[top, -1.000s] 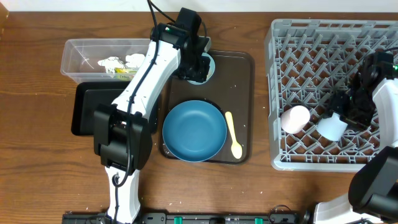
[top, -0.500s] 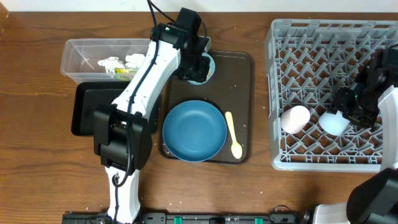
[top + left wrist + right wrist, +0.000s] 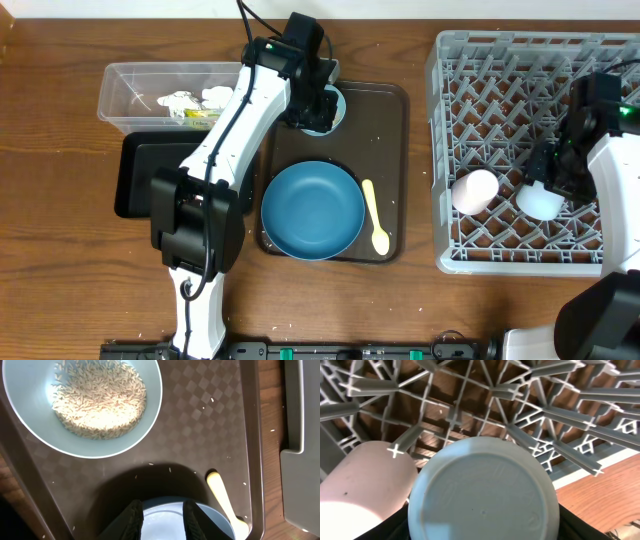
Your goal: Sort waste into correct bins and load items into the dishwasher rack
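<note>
The right gripper [image 3: 553, 172] stood over the dishwasher rack [image 3: 500, 60] with its fingers spread to either side of the upturned light blue cup [image 3: 482, 492] (whether they pinched it could not be told). The cup sat just beside the pale pink cup [image 3: 362, 485], so a release off the pegs seemed liable to tip it or nudge its neighbour. The left gripper [image 3: 164, 512], parted and empty, hung over the brown tray [image 3: 200, 435], near the bowl [image 3: 30, 425] of rice [image 3: 97, 402], which a tilted lift would probably spill.
</note>
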